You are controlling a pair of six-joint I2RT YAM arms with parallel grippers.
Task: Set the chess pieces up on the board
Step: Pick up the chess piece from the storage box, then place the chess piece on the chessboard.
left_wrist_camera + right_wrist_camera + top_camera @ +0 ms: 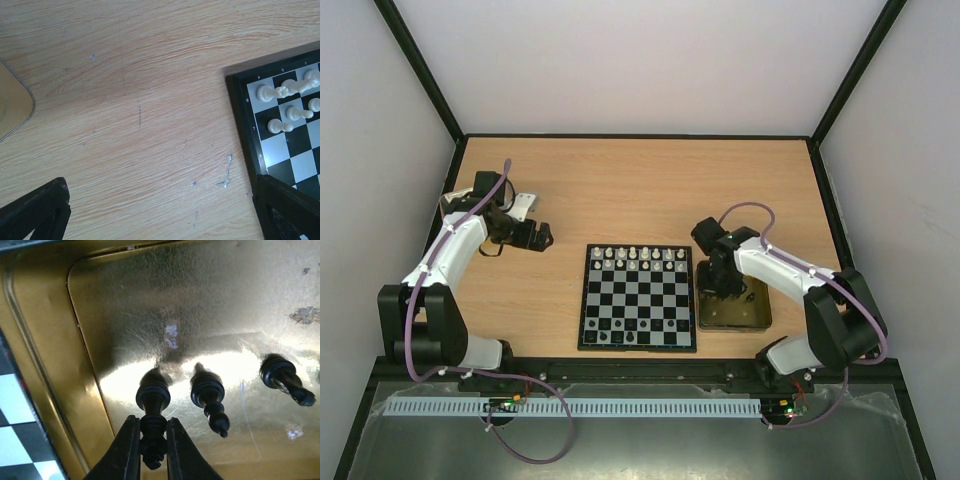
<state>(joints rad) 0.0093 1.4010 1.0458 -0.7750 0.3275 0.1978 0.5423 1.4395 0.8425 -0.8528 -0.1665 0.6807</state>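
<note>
The right gripper [152, 424] pinches the turned stem of a glossy black chess piece [152, 394] inside the scratched, round-cornered gold tin [50, 350] just right of the flat checkered board [638, 297]. Cream pieces [638, 258] line the board's far rows. Left of the board, the left gripper [542, 236] hangs spread wide over the wood-grain table [150, 100].

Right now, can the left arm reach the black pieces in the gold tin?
Probably not. The left gripper hangs open far left on the table, the board lies between it and the gold tin, and the right gripper sits down in that tin, shut on one black piece.
</note>
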